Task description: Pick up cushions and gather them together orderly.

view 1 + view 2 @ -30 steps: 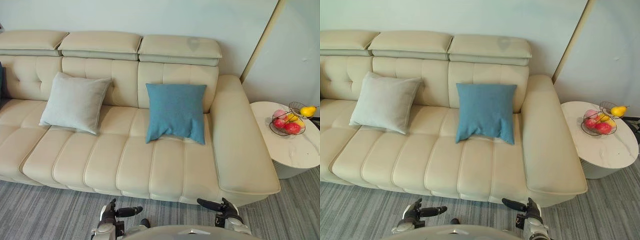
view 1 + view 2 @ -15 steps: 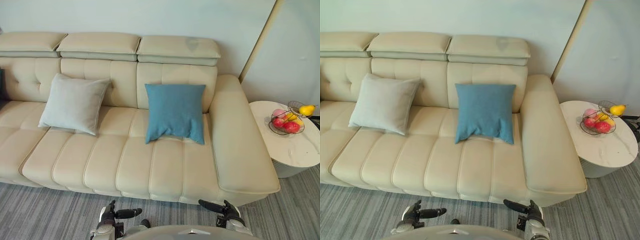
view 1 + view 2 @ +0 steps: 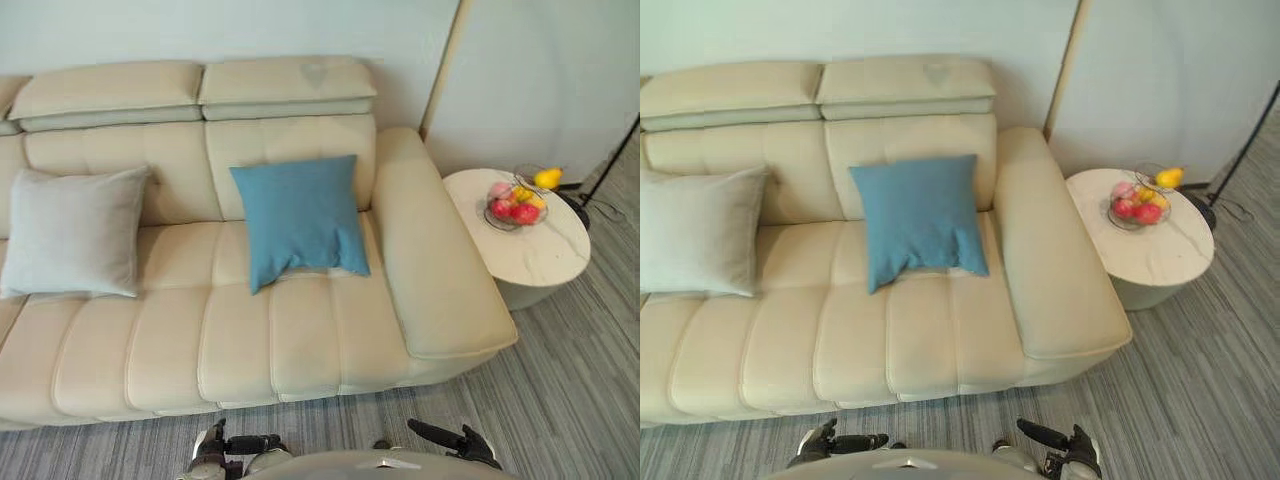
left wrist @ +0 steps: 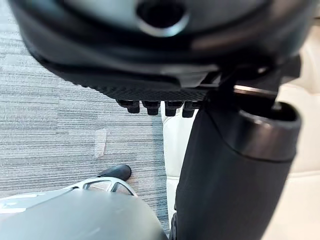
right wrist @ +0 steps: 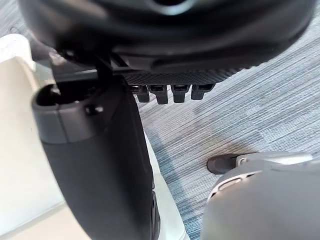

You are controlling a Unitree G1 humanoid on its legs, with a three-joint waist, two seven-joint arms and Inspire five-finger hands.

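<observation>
- While looking down at the sofa [image 3: 300, 330], saw the blue cushion [image 3: 300, 220] standing on its lower edge, leaning on the backrest [image 3: 170, 160] just beside the right armrest [image 3: 430, 260].
- Judged it roughly square, without a clear long axis, top edge tipped up rightward.
- Saw the grey cushion [image 3: 70, 233] leaning likewise, well apart leftward.
- Noted left hand [image 3: 222, 446] and right hand [image 3: 465, 443] low over the carpet [image 3: 560, 380], fingers straight, gripping nothing.

Left cushion [image 3: 70, 232] and right cushion [image 3: 300, 218] apart on sofa [image 3: 240, 340], table [image 3: 535, 255] beside (right)
</observation>
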